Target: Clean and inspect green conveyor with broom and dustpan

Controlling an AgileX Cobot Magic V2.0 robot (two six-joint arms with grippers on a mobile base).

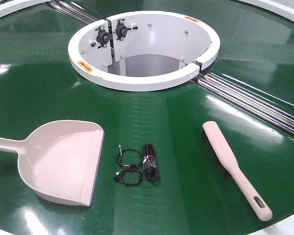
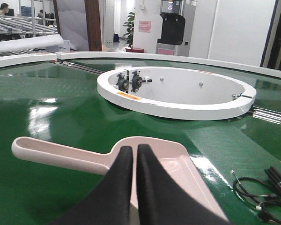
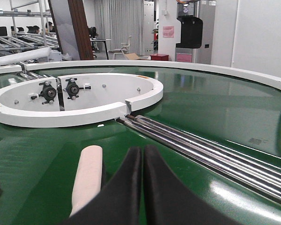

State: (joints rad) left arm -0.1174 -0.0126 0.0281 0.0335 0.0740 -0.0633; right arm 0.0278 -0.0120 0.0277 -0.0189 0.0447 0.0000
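While black cables [image 1: 137,165] lay between the dustpan [image 1: 63,164] and the broom [image 1: 235,166] near the front edge of the green conveyor [image 1: 34,88], the left gripper [image 2: 134,152] and right gripper [image 3: 143,152] hung closed, empty, facing open belt.

The conveyor [image 1: 152,112] is glossy dark green with white glare spots. The ring [image 1: 137,81] around its far opening is white, with small orange labels [image 1: 84,64]. The roller strips [image 1: 255,101] on the right are silver. The dustpan [image 1: 63,161], near left, and the broom [image 1: 232,164], near right, are plain beige-pink. The cables [image 1: 150,164] between them are black.
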